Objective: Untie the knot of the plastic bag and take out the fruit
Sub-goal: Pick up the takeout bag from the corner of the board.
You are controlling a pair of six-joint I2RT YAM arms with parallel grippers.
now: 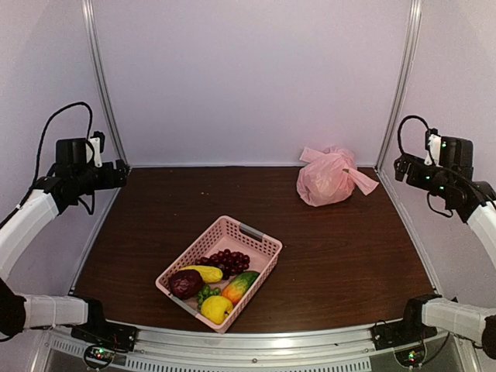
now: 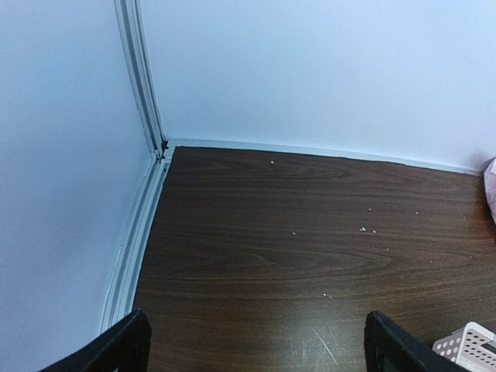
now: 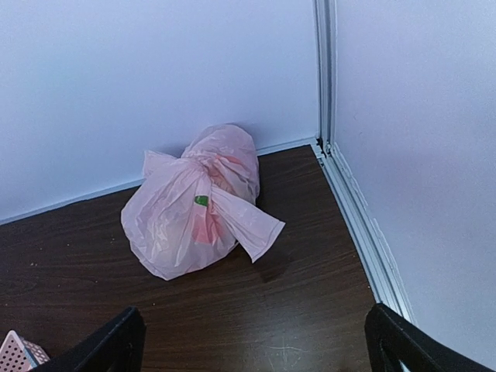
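Left gripper (image 2: 256, 329) and right gripper (image 3: 256, 314) stand wide and empty; a one-sided pull on the knot (image 3: 198, 166) may drag or tear the plastic bag (image 3: 174, 229)

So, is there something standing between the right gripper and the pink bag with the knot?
Nothing visible does. In the right wrist view only bare table lies between the open right gripper and the plastic bag, its knot showing on top. The basket sits off to the side, clear of that path.

The plastic bag (image 3: 186, 217) is pink with a small green spot. The tabletop (image 1: 341, 248) is dark brown with wood lines. The basket (image 1: 194, 249) is pink.
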